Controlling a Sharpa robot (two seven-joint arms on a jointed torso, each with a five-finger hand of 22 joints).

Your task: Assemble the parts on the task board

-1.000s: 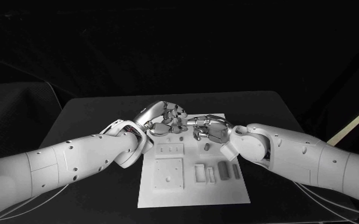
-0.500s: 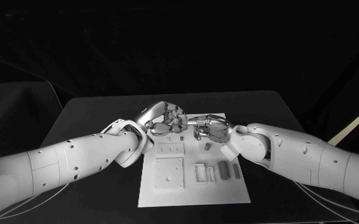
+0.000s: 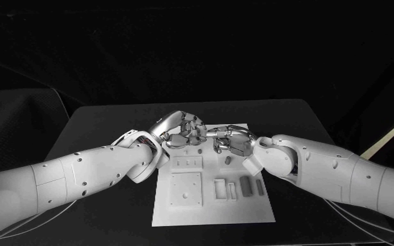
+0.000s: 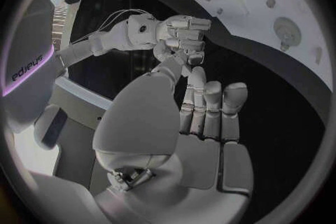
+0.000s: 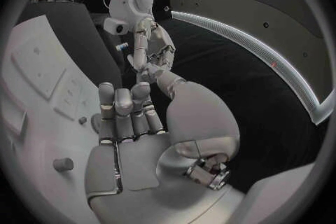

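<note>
Silver fingers of my left hand (image 3: 182, 130) curl in over the far end of the task board (image 3: 212, 212), meeting my right hand (image 3: 230, 142) fingertip to fingertip, probably to pass something small; I cannot tell what either pinches. Grey parts (image 3: 245, 187) lie near the board's right edge, waiting for assembly.

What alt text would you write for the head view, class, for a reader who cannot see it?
Two white robot arms meet over the far end of a white task board, left hand and right hand fingertip to fingertip. Small grey parts lie on the board, on a black table.
</note>
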